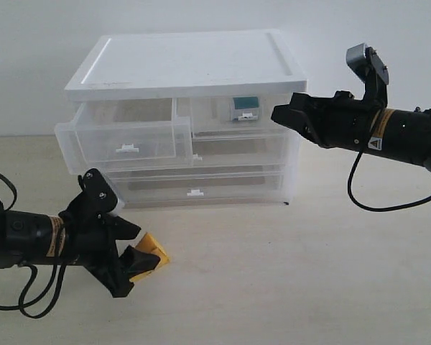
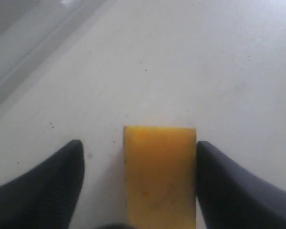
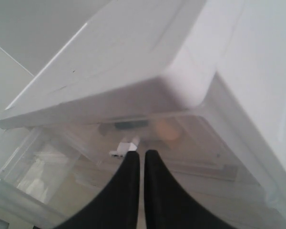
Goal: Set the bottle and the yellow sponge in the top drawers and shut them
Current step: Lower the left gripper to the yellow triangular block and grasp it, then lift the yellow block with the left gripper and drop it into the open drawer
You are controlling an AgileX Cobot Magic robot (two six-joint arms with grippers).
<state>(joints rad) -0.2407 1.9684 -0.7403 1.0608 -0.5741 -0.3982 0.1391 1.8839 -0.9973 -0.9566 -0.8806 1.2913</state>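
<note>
1. Left claw (image 1: 134, 260) is closest to us, low down at about 7 o'clock in the outside view. It is open wide, with one finger on each side of the yellow sponge (image 1: 155, 251).
2. From the left wrist, the yellow sponge (image 2: 159, 176) lies flat on the table (image 2: 205, 57) between the two black fingers (image 2: 52, 191). One finger touches the sponge's side. The other finger has a gap next to it.
3. Up at 12 o'clock stands the white cabinet (image 1: 187, 61).
4. Its top left drawer (image 1: 122, 136) is pulled out. It looks like nothing is in it.
5. Its top right drawer (image 1: 208, 115) is pushed in. The bottle (image 1: 245, 103) is inside, and its blue-green label shows through the clear front.
6. Over at 2 o'clock, the right claw (image 1: 276, 113) hangs in the air, just beside the cabinet's top right corner. Its fingers are almost together and hold nothing.
7. From the right wrist, the right claw (image 3: 140, 153) points at a small white handle (image 3: 124, 149). The bottle (image 3: 131, 125) is only a blurry shape behind it.
</note>
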